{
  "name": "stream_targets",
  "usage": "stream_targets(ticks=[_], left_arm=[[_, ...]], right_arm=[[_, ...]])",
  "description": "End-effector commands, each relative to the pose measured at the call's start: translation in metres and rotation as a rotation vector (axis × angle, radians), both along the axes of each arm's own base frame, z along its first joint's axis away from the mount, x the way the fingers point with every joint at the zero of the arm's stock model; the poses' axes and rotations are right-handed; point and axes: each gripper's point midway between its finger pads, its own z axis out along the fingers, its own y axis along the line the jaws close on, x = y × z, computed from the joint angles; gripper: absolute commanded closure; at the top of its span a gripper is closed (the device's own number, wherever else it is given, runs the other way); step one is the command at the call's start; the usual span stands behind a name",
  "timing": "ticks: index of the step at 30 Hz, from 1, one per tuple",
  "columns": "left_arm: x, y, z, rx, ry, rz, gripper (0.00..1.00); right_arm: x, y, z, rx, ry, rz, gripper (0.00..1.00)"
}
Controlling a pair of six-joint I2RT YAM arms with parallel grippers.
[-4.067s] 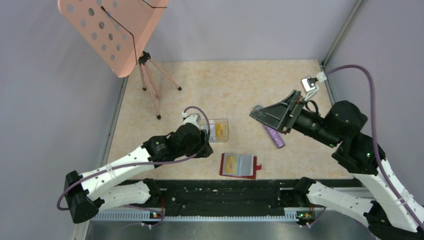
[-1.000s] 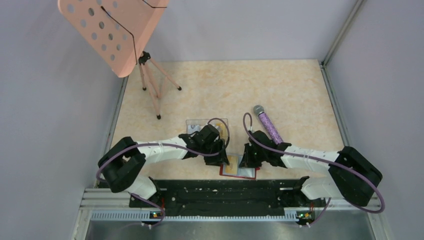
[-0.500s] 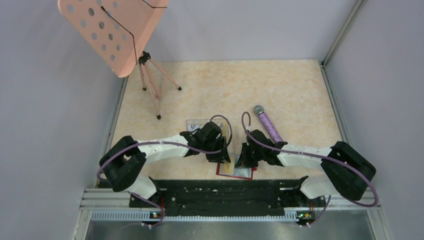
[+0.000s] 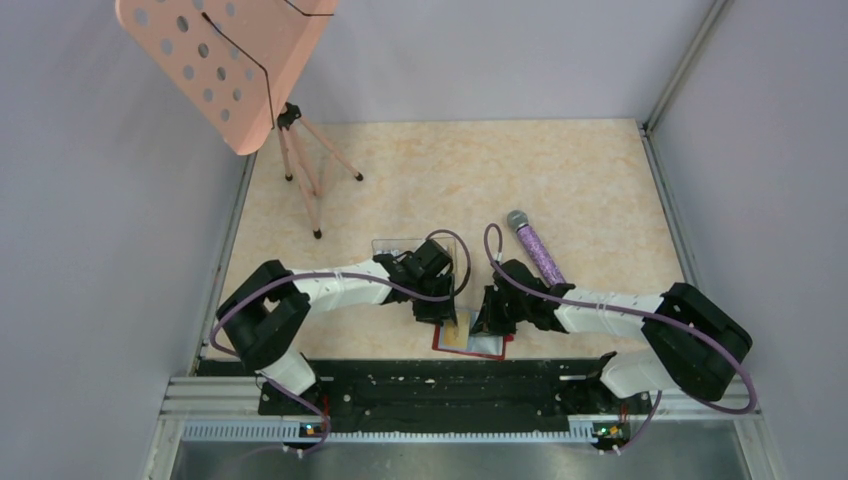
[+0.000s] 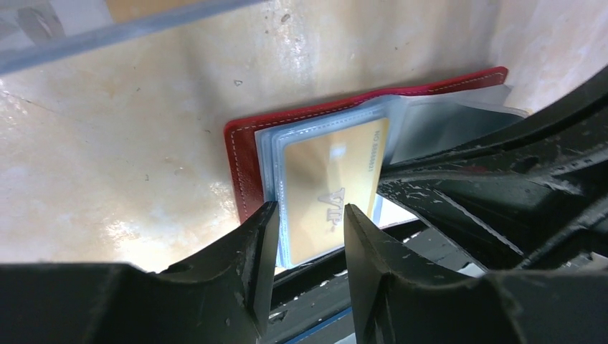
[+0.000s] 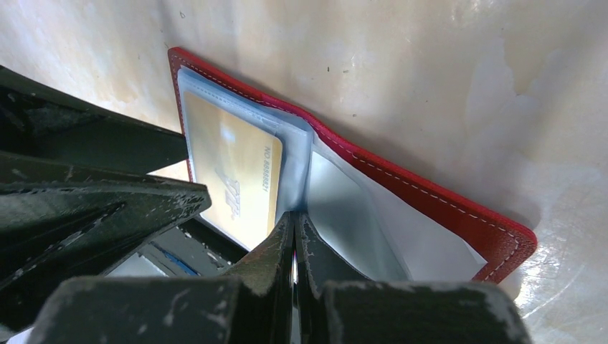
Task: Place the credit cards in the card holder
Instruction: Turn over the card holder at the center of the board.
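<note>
The card holder (image 4: 439, 343) is a red wallet lying open at the table's near edge, with clear sleeves inside (image 6: 430, 201). A yellow credit card (image 5: 330, 193) (image 6: 233, 172) lies in its left sleeve. My left gripper (image 5: 310, 215) (image 4: 447, 318) is open. Its fingers straddle the card's near end, and a strip of sleeve shows beside the left one. My right gripper (image 6: 295, 218) (image 4: 480, 322) is shut, its tip pressed into the sleeves' centre fold. An orange card shows dimly in the clear box (image 5: 107, 29).
A clear plastic box (image 4: 392, 246) sits just behind the left gripper. A purple microphone (image 4: 535, 250) lies behind the right arm. A pink music stand (image 4: 235, 60) on a tripod (image 4: 305, 170) stands at the far left. The black rail (image 4: 440, 385) borders the wallet.
Both arms came down from the box and the microphone onto the wallet. In the last second the wallet slid slightly nearer and left, and the left jaws narrowed a little.
</note>
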Motion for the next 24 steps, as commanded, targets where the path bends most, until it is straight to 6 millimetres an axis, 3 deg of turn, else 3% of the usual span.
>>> stream_targets(ticks=[1, 6, 13, 24], left_arm=[[0.007, -0.003, 0.000, 0.020, -0.018, -0.015, 0.55], [0.004, -0.005, -0.006, 0.024, -0.001, -0.030, 0.55], [0.002, -0.015, 0.014, -0.035, -0.030, -0.045, 0.66], [-0.002, -0.006, 0.022, 0.131, -0.077, -0.090, 0.57]], right_arm=[[-0.010, -0.016, -0.021, -0.078, 0.033, -0.010, 1.00], [-0.010, -0.014, -0.022, -0.071, 0.036, -0.004, 1.00], [-0.011, -0.011, -0.021, -0.059, 0.038, 0.004, 1.00], [-0.011, -0.008, -0.019, -0.040, 0.042, 0.011, 1.00]])
